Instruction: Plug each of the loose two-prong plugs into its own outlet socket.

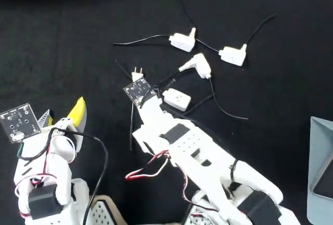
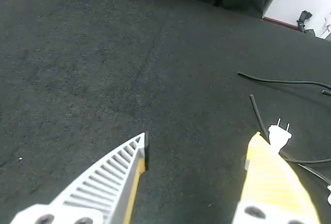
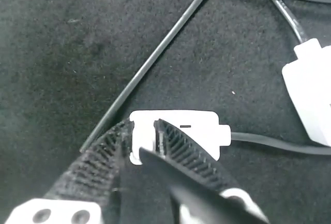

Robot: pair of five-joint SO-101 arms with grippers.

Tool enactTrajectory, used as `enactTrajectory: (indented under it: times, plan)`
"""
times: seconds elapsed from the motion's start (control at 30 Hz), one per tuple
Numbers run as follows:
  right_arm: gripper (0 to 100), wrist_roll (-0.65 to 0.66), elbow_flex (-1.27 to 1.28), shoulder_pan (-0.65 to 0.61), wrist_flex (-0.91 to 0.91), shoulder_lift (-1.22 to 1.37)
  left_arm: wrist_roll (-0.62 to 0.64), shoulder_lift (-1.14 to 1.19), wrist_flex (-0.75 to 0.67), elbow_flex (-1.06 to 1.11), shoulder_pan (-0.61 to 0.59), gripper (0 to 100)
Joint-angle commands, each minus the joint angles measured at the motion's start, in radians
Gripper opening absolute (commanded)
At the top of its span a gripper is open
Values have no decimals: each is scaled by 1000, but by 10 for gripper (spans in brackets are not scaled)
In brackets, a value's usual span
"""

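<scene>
1. The left gripper (image 1: 63, 109) is raised on the left side, over the black cloth (image 1: 62, 38). Its grey finger (image 2: 111, 177) and its yellow finger (image 2: 269, 177) are wide apart. Nothing is between them.
2. The loose plug (image 1: 137, 74) lies flat on the cloth near the middle. It is white, with two small metal prongs and a thin black cord. It is not plugged in. In the left wrist view it sits just beside the tip of the yellow finger.
3. The right gripper (image 1: 154, 94) is black. It is near the loose plug and sits over one end of the white outlet socket (image 1: 177, 99). It is not squeezing the socket.
4. The outlet socket lies flat on the cloth, apart from the loose plug. A black cord comes out of its other end.
5. Farther back lie three more white pieces with black cords. They are the back plug piece (image 1: 183, 40), the bent plug piece (image 1: 197, 65) and the far plug piece (image 1: 233, 54).
6. A grey tray (image 1: 318, 147) sits at the right edge.
</scene>
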Motion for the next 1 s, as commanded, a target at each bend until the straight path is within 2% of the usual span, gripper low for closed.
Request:
enactTrajectory:
  times: [0.0,0.1,0.27,0.47,0.57,0.73,0.97]
  plan:
    - [12,8,-7,11,25,-5,2,-5,-28,-13,-5,306]
    - [12,8,-41,11,58,-111,2,-5,-28,-12,-5,306]
    - [12,6,-223,38,215,-321,3,-5,-29,-2,-7,306]
    - [13,52,-466,187,334,-398,2,-5,-29,-1,-5,306]
    - [13,100,-481,330,259,-386,2,-5,-29,-1,-5,306]
    - [15,104,-479,571,68,-277,0,-5,-29,-1,-5,306]
    - [16,104,-487,712,-153,24,0,-5,-29,5,-5,306]
